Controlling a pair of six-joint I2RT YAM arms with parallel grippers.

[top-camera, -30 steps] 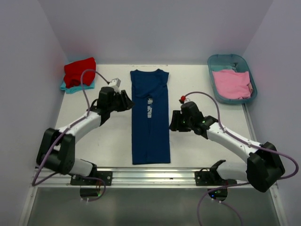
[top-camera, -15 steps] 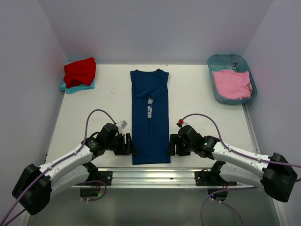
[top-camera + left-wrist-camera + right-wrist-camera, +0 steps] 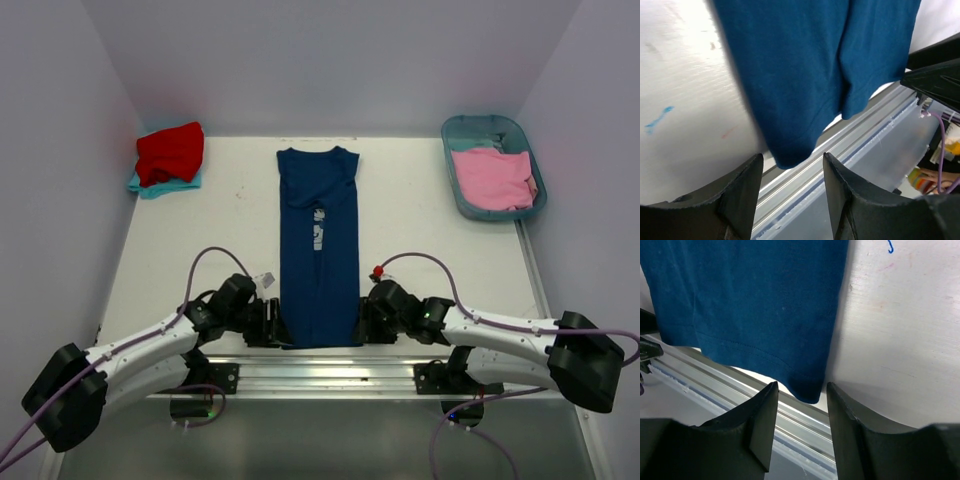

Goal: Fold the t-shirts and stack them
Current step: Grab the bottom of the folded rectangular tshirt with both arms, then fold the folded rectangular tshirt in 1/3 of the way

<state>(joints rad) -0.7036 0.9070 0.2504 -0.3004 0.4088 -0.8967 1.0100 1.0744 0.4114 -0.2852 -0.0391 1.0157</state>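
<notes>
Navy t-shirt [image 3: 318,245] lies flat as a long narrow strip down the middle of the table [image 3: 420,220], collar at the far end, hem right at the near edge by the metal rail [image 3: 320,372]; its pale print [image 3: 318,228] faces up around the midpoint. Both arms are stretched low across the near side; the left gripper [image 3: 272,322] sits at the hem's near-left corner, the right gripper [image 3: 365,322] at the near-right corner. Left wrist view: fingers [image 3: 742,195] spread apart, released, with the blue corner hanging in the gap between them and not pinched. Right wrist view: same story, fingers [image 3: 760,420] parted, the stitched hem corner just between the tips, nothing clamped. Over at the far left corner, a red shirt [image 3: 170,152] rests folded on top of a teal shirt [image 3: 150,185]; far right, a pink shirt [image 3: 492,178] lies inside the teal tub [image 3: 535,190], well apart from the navy one.
</notes>
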